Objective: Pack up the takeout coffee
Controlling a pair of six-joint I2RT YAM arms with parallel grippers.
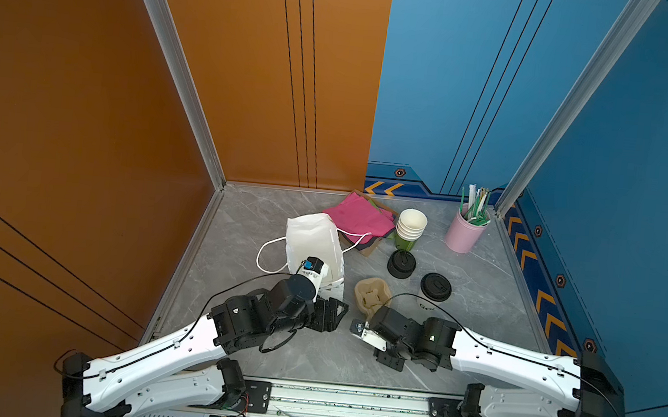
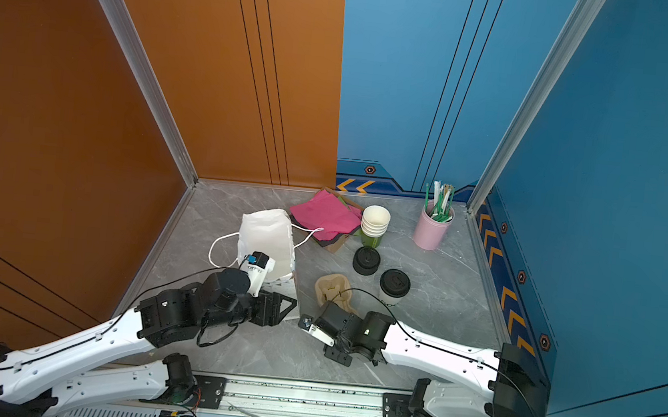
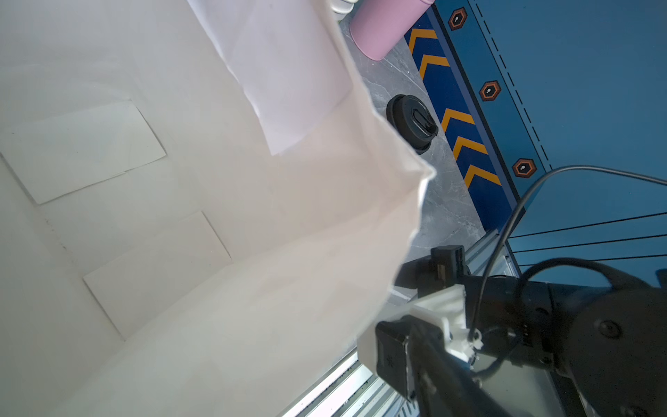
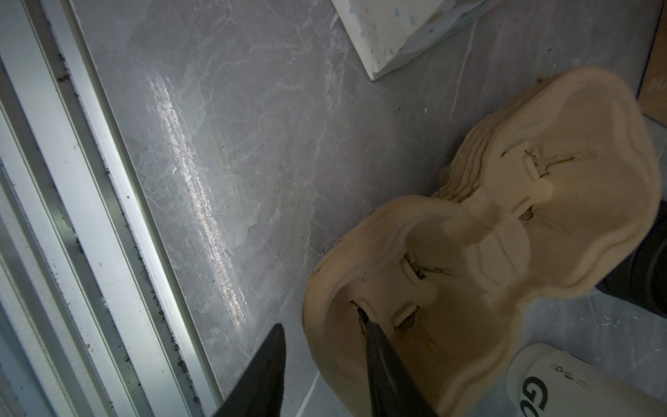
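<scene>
The takeout coffee (image 1: 435,287), a white cup with dark lettering and a black dome lid, stands upright right of centre in both top views (image 2: 394,285); its lettered side shows in the right wrist view (image 4: 563,382). Beside it lies a tan pulp cup carrier (image 1: 372,292) (image 4: 523,216). My right gripper (image 4: 323,325) (image 1: 375,309) is open and straddles the carrier's rim, one finger in a well, the other over the table. My left gripper (image 1: 331,286) is at the mouth of the white paper bag (image 1: 313,236) (image 3: 180,180). Only one of its fingers (image 3: 393,353) shows, outside the bag wall.
A stack of lidless cups (image 1: 411,225), a stack of black lids (image 1: 401,264) and a pink holder of straws (image 1: 466,230) stand behind the coffee. Pink napkins (image 1: 358,216) lie at the back. An aluminium rail (image 1: 347,399) runs along the front edge.
</scene>
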